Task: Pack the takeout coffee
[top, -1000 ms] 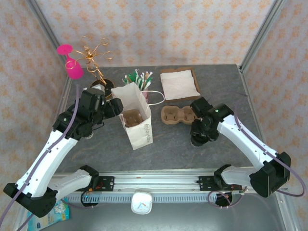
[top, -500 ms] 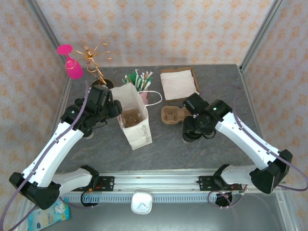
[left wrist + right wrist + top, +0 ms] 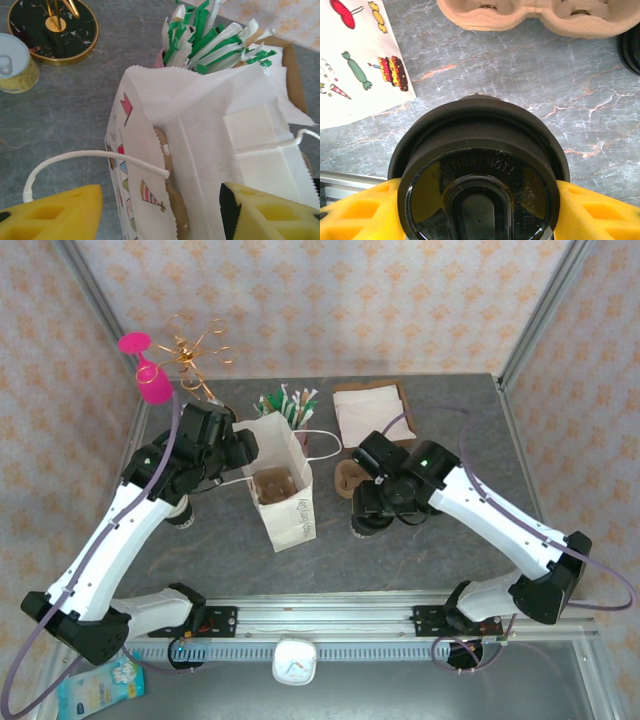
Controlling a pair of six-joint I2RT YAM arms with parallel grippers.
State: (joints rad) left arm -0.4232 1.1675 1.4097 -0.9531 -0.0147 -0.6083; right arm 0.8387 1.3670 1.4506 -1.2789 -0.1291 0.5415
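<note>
fingers of the left gripper stand wide apart astride one wall of the white paper bag, gripping nothing, its cord handle loose between them; a brown tray sits inside the bag; just right of the bag, the right gripper clamps the takeout coffee by its black lid, a finger on each side; whether the cup rests on the table is unclear; the cardboard carrier lies just beyond it.

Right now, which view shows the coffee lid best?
The right wrist view: the black lid is close and sharp, held by the right gripper. The top external view gives a dark sliver under that gripper; the left wrist view faces the paper bag.
</note>
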